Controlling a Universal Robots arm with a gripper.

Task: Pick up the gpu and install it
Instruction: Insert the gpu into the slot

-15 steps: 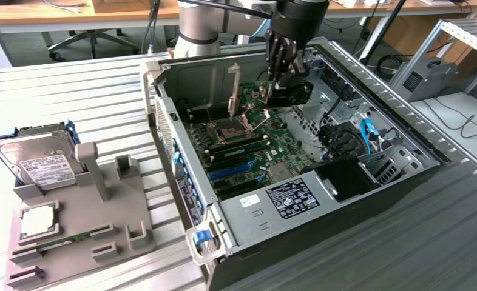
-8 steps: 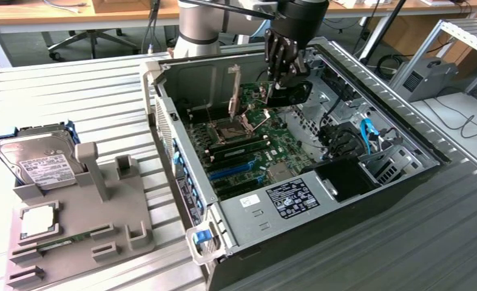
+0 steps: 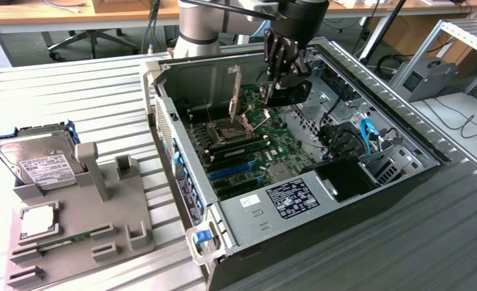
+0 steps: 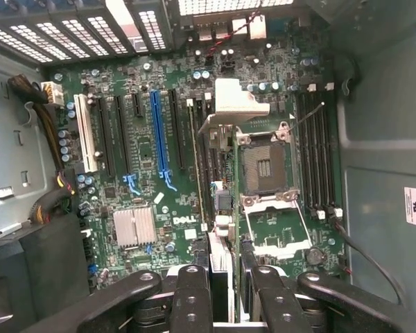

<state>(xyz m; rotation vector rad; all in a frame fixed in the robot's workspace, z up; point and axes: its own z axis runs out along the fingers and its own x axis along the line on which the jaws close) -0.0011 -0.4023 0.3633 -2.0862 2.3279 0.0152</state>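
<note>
Inside the open computer case (image 3: pixel 222 79), the gripper (image 3: pixel 291 82) hung over the motherboard (image 4: pixel 145 159), and its fingers (image 4: pixel 194 291) were closed on the gpu (image 4: pixel 223 208). The wrist view showed the card edge-on between them, running away from the fingers with its silver bracket (image 4: pixel 237 104) at the far end, toward the case's vented wall. It sat over the strip of board between the black expansion slots (image 4: pixel 177 132) and the open CPU socket (image 4: pixel 263 166), with the long blue slot (image 4: pixel 156 132) off to one side. Whether its lower edge touched the board could not be told.

On the slatted desk (image 3: pixel 76 103), at the exterior view's left and well apart from the case, a grey holder (image 3: pixel 85 230) carried a hard drive (image 3: pixel 40 160) standing on edge.
</note>
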